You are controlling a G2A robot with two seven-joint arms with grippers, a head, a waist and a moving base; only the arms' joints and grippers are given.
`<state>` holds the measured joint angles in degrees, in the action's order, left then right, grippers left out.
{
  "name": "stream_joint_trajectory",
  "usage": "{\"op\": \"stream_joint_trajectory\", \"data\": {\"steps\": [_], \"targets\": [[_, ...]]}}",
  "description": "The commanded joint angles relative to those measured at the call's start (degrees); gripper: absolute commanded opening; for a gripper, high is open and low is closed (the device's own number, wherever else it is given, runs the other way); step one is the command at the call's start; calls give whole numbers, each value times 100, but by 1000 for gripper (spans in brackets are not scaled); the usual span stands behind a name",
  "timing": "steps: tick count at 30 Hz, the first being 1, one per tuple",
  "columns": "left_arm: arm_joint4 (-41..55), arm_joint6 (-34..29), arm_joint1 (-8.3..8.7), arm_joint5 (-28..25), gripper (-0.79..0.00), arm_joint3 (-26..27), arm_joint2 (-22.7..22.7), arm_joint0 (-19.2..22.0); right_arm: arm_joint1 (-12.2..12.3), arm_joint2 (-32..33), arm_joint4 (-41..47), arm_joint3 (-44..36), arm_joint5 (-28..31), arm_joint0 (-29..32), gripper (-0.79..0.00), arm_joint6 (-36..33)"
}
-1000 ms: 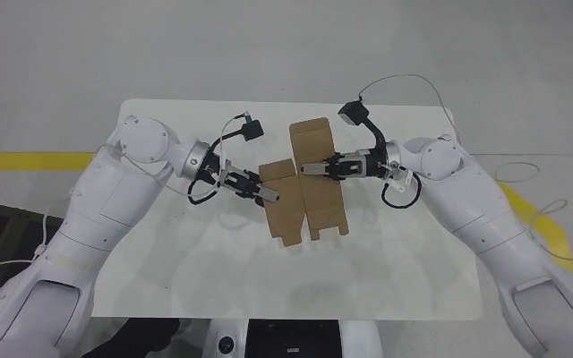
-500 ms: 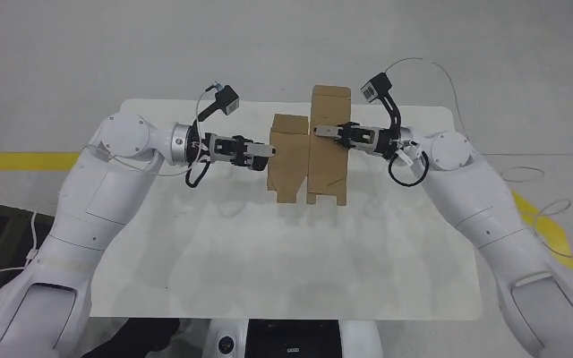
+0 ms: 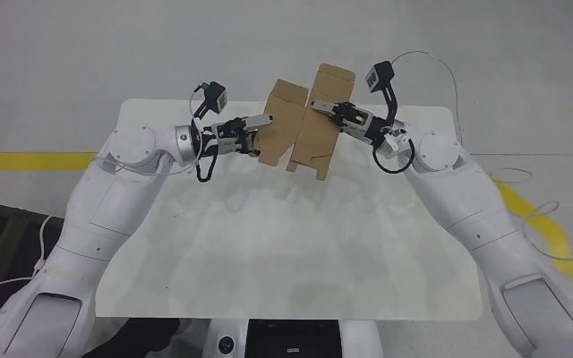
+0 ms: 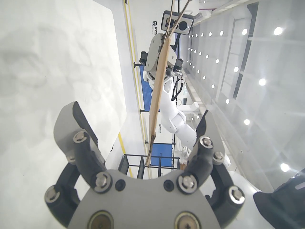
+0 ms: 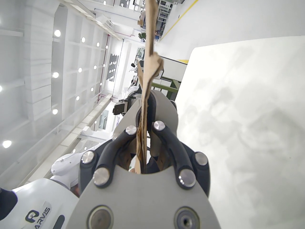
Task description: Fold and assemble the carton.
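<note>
The flat brown carton (image 3: 300,130) hangs in the air over the table's far edge, tilted, with its flaps hanging down. My right gripper (image 3: 324,111) is shut on the carton's right part; in the right wrist view the cardboard (image 5: 149,24) runs edge-on out of the closed right gripper (image 5: 144,101). My left gripper (image 3: 258,121) sits at the carton's left edge. In the left wrist view the left gripper (image 4: 140,110) is open, and the carton's thin edge (image 4: 159,82) lies between the spread fingers (image 4: 76,117) without touching them. The right gripper (image 4: 157,55) clamps the far end.
The white table (image 3: 269,251) below is bare. Its far edge lies just under the carton, with grey floor and a yellow line (image 3: 40,161) beyond. Thin cables (image 3: 421,80) loop off the right arm.
The carton has gone from being held in the air near the table's middle to hanging in the air at the far edge, tilted. Both arms rose and swung away with it.
</note>
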<state>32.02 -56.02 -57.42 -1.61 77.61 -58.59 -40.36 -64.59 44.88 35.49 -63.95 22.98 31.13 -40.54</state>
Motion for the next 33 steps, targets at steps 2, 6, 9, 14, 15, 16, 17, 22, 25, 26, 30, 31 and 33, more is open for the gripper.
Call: {"op": "stream_joint_trajectory", "data": {"steps": [2,6,9,14,15,16,17,22,25,26,30,31,33], "targets": [[155,89,-18,124,0,45,-21,-69,-41,29,-139,-7,-44,18,-785,317],[323,158,-46,215,0,75,-41,-128,-110,49,-260,-18,-76,52,-785,642],[359,254,-65,224,0,101,-56,-155,-164,61,-277,-3,-81,77,-785,782],[322,414,-97,261,0,129,-62,-166,-259,66,-291,49,-87,95,-785,930],[301,479,-105,274,0,132,-61,-162,-279,64,-299,54,-88,95,-785,952],[284,542,-113,280,0,135,-59,-161,-298,61,-314,56,-93,93,-785,968],[263,603,-121,282,-49,137,-60,-158,-315,61,-329,61,-97,92,-785,979],[216,747,-150,313,-539,161,-82,-159,-386,93,-442,116,-111,98,-785,1067],[215,781,-163,395,-742,154,-100,-163,-421,126,-505,136,-115,108,-785,1102],[216,783,-167,434,-785,147,-103,-161,-432,137,-531,139,-115,110,-785,1115],[275,760,-189,556,-785,115,-112,-152,-476,182,-615,159,-123,123,-785,1153],[280,750,-194,573,-785,109,-114,-147,-486,194,-637,168,-125,126,-785,1155],[301,736,-204,601,-785,83,-121,-143,-507,214,-669,191,-129,138,-785,1153]]}}
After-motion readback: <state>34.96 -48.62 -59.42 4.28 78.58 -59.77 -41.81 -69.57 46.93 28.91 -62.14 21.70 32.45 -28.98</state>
